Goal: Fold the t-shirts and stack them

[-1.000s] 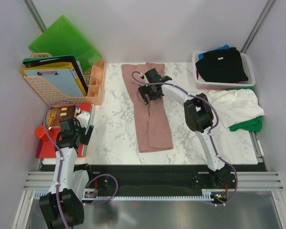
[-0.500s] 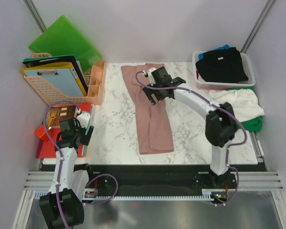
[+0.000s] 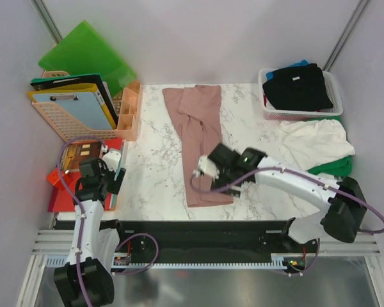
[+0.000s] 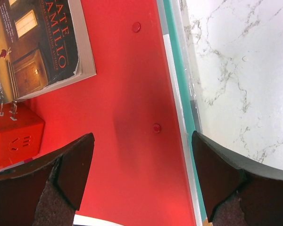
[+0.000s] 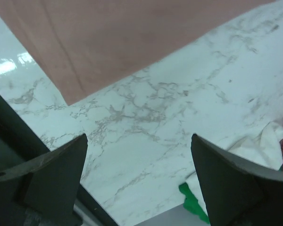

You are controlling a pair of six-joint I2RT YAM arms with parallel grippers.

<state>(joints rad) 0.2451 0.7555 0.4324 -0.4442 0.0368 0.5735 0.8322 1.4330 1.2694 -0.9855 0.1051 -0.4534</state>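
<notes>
On the marble table, mid-board, lies the long-folded pink t-shirt, which I judge light, limp and slump-prone, so I'd pinch its near hem, right gripper hovering there spread and empty, left gripper spread over the red folder.

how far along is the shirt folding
Done: the pink t-shirt lies folded lengthwise into a narrow strip. In hand: nothing; the right tool hovers open by its near end, left tool open over the red folder. Left: its cross-fold, the white t-shirt, green t-shirt, black t-shirt, stacking.
</notes>
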